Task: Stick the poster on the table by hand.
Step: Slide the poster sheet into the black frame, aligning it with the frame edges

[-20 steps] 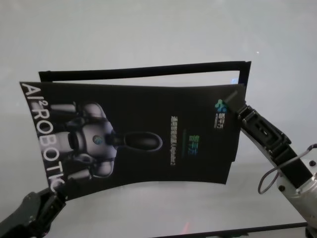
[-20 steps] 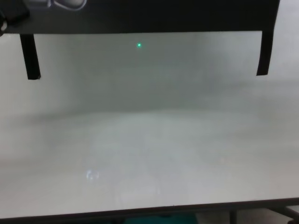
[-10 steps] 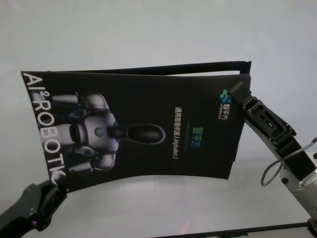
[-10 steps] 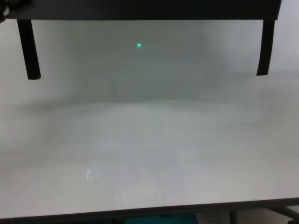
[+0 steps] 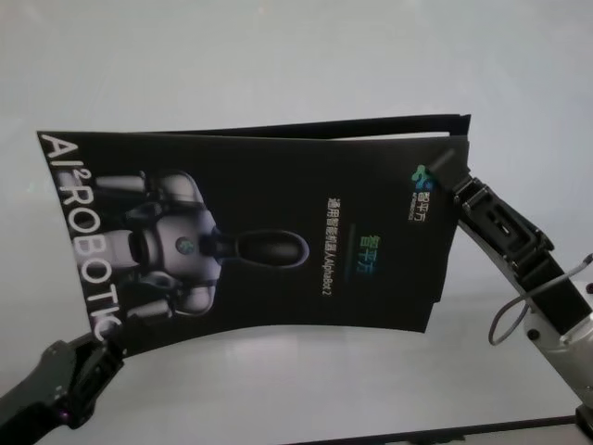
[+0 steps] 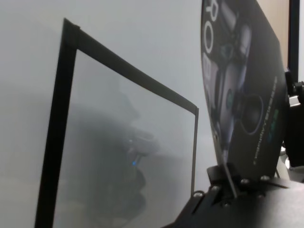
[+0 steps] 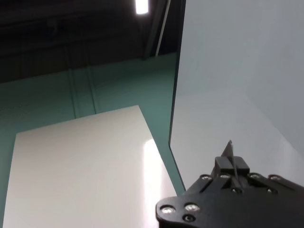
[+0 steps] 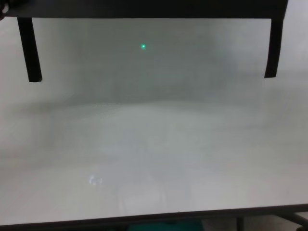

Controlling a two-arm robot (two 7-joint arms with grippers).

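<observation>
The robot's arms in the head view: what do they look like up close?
Both end in black, blocky, jointed grippers. The right gripper leads back to a silver-grey wrist section with a thin looped cable beside it. The left gripper is black too, with a rounded dark forearm behind it.

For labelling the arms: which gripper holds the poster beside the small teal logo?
The right gripper, at the poster's right edge by the logo; the left gripper holds the near left corner by the white lettering.
</observation>
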